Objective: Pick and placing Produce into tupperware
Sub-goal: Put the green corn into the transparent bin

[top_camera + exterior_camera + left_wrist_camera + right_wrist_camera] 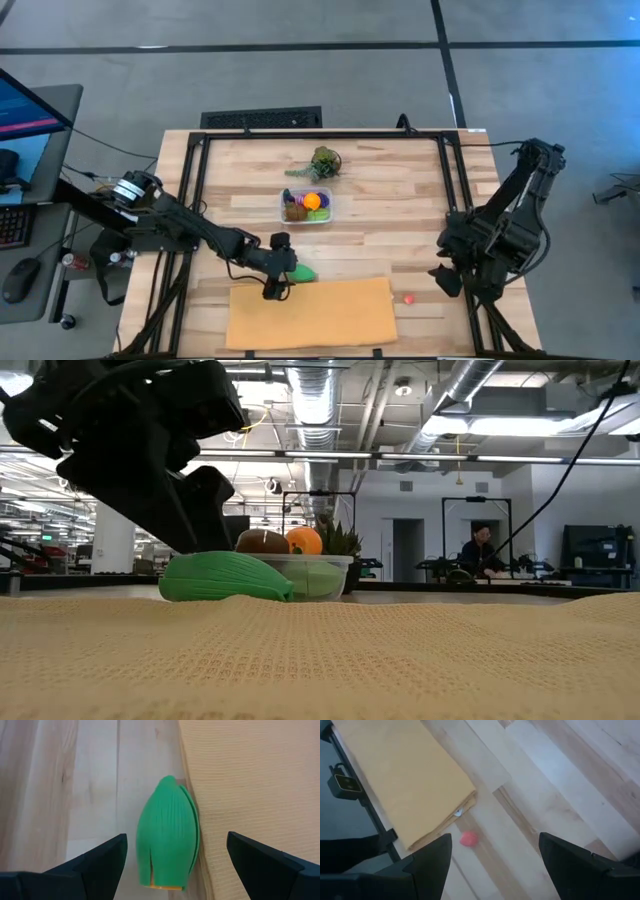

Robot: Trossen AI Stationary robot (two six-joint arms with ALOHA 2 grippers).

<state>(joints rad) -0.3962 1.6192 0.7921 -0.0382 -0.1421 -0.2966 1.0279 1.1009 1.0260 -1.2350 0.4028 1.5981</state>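
Left fingers point(172, 862) spread wide around the green produce piece point(167, 837), gripping nothing.
Its long axis runs along the tan sheet's point(260, 780) edge, tip pointing away from the fingers.

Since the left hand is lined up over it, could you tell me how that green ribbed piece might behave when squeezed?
The green ribbed piece looks rounded and tapered, so it may roll or squirt sideways. Its ridges could aid grip. It lies against the tan cloth, which might block one finger.

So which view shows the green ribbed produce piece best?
The left wrist view: the green ribbed piece sits mid-picture, against the tan cloth's edge. High view shows a sliver; low view its side; right wrist view misses it.
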